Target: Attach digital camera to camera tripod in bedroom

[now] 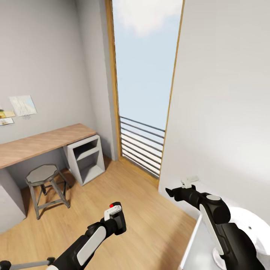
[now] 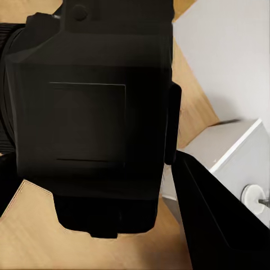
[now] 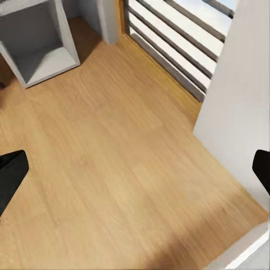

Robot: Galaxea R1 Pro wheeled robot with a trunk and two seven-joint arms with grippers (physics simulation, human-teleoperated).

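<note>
- Left gripper (image 1: 117, 219) pinching the digital camera (image 1: 114, 213) — one camera, held low over the wood floor (image 1: 150, 213), red button up in the head view.
- Left wrist view: camera body (image 2: 90, 124) clamped between the dark fingers (image 2: 216, 225), a side of it facing the lens, lens barrel poking off to one side.
- Right gripper (image 1: 170, 193) spread wide and holding nothing; two dark fingertips (image 3: 8, 180) far apart at the edges of the right wrist view, bare floor between them.
- Camera tripod (image 1: 30, 263): just one silver leg with a black joint peeking in at the bottom left corner of the head view, lying nearly level across the frame. Head and pan handle out of sight, so cannot tell the mount's exact place.
- Key relation, as a judgement: tripod down and to the left of the camera-holding pincer, on the left arm's own side; left arm clearly nearer, right arm well apart by the white wall.
- Likely next: swing toward the tripod to bring its head into view before lowering the camera on.
- Count elsewhere: one grey octagonal stool (image 1: 43, 176) under one wooden desk (image 1: 41, 142), one grey open shelf unit (image 1: 88, 159), one tall window (image 1: 146, 75) with railings.
</note>
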